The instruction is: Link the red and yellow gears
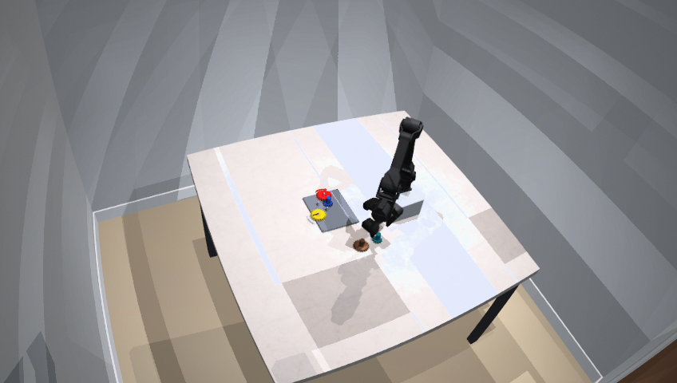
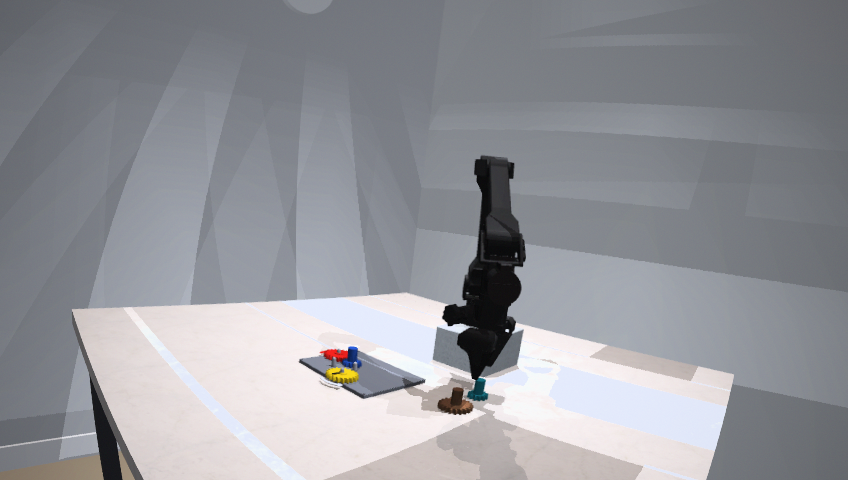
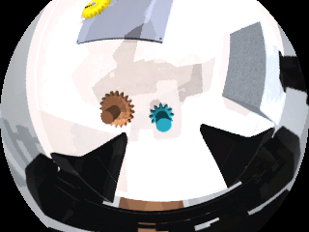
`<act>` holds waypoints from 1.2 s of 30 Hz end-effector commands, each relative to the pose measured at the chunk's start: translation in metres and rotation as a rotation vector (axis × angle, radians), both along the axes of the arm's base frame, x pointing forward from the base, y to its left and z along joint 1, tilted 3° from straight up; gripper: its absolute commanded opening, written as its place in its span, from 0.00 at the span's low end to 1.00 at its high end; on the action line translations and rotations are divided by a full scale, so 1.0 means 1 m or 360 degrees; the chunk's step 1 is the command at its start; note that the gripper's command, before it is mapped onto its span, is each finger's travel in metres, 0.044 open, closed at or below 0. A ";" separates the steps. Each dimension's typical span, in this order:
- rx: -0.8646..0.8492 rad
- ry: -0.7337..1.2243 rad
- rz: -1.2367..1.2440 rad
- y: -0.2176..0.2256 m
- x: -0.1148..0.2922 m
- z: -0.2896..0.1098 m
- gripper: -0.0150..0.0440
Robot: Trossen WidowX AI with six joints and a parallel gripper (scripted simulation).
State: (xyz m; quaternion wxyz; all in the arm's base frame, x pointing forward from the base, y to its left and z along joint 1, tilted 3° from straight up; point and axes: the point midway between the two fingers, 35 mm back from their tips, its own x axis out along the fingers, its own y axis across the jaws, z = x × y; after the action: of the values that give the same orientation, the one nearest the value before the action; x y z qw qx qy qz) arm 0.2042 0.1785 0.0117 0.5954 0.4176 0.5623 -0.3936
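The grey board point(image 1: 342, 218) point(image 2: 386, 380) point(image 3: 103, 30) carries the red gear point(image 1: 322, 195) point(image 2: 334, 355), the yellow gear point(image 1: 318, 215) point(image 2: 342, 376) point(image 3: 97, 8) with its black stripe, and a small blue gear point(image 1: 327, 202) point(image 2: 352, 355) with a tall knob, close beside the red one. Short grey pegs stand bare near the yellow gear. A large brown gear point(image 1: 361, 246) point(image 2: 455, 406) point(image 3: 126, 110) and a small teal gear point(image 1: 377, 238) point(image 2: 477, 393) point(image 3: 163, 124) stand on the table. My gripper point(image 1: 382, 229) point(image 2: 483, 371) point(image 3: 164, 131) is open and empty above the teal gear. Whether the blue gear's teeth touch the red's is too small to tell.
The grey base block point(image 1: 413, 210) point(image 2: 446, 349) point(image 3: 245, 63) stands behind the gripper, to the right of the board. The brown gear stands close beside the teal gear, on the side toward the left in the wrist view.
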 end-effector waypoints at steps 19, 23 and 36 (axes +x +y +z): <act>-0.0005 -0.0004 -0.0011 -0.001 0.001 -0.028 1.00; -0.0005 -0.0004 -0.0011 -0.001 0.001 -0.028 0.87; -0.0005 -0.0004 -0.0011 -0.001 0.001 -0.028 0.32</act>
State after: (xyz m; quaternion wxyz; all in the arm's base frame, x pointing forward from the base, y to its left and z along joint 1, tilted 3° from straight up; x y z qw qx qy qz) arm 0.2045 0.1780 -0.0165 0.5949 0.4178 0.5620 -0.3945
